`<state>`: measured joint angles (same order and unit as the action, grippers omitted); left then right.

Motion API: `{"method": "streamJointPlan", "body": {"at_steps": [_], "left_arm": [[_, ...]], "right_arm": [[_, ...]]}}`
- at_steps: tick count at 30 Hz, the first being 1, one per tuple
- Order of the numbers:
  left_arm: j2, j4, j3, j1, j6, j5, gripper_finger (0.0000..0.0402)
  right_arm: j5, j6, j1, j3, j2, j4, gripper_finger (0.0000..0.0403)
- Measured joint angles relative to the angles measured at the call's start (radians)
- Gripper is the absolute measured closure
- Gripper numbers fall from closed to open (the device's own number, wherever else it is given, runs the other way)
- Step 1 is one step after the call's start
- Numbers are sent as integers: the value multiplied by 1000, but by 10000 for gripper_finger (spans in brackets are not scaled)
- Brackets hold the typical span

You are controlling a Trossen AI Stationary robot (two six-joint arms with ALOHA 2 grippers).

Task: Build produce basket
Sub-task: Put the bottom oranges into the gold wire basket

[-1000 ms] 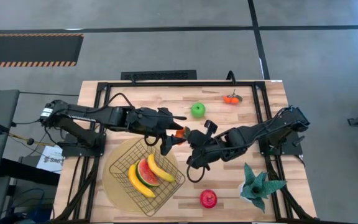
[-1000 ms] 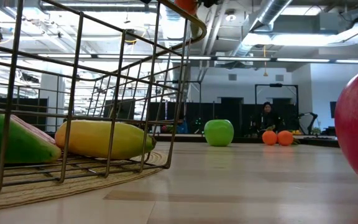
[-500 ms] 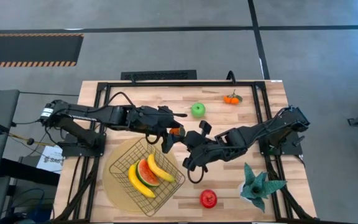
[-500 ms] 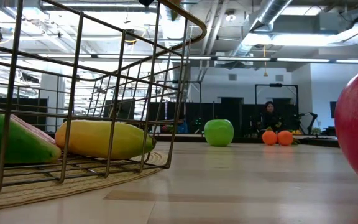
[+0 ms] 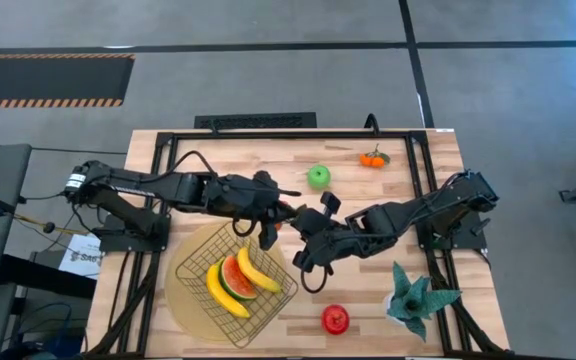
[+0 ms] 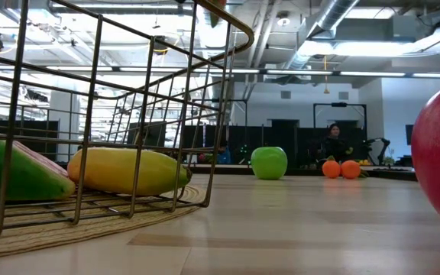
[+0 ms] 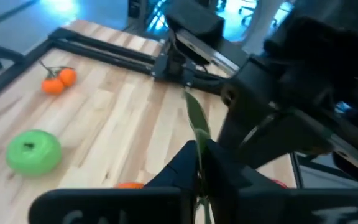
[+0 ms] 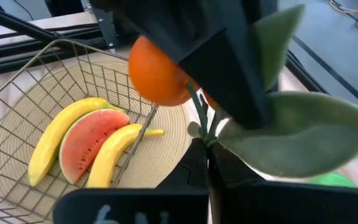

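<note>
Both arms meet at mid-counter, right beside the wire basket's [image 5: 236, 282] far rim. A leafy pair of oranges hangs between them: the right gripper [image 8: 207, 163] is clenched on its thin green stem and leaves [image 8: 297, 134], and the left gripper [image 5: 276, 216] is clamped shut on the same sprig from the other side, a leaf blade [image 7: 196, 124] standing up out of its tips.

This is a hollow-looking toy, surely light, with smooth round skins that would likely slip from narrow fingers. The stem is the sensible handle, though it looks bendy, so the fruit may swing. Two grips on one flimsy sprig could tear it if the arms pull apart.

In the basket lie two bananas [image 5: 258, 271] and a watermelon wedge [image 5: 236, 277]. The green apple [image 5: 318, 177], another pair of oranges [image 5: 373, 158] and the red fruit [image 5: 335, 319] sit on the counter [image 5: 398, 190].
</note>
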<state>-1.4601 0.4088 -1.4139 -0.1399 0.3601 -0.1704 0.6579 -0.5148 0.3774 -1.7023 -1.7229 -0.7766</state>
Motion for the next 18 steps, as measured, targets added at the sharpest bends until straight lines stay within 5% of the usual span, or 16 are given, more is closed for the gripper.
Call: {"method": "streamJointPlan", "body": {"at_steps": [8,18], "left_arm": [[0,6,0,-3,-4,-44,401],[0,1,0,-1,-3,-64,401]], "right_arm": [[-26,-1,23,0,2,3,394],[-121,0,34,-118,1,-35,285]]}}
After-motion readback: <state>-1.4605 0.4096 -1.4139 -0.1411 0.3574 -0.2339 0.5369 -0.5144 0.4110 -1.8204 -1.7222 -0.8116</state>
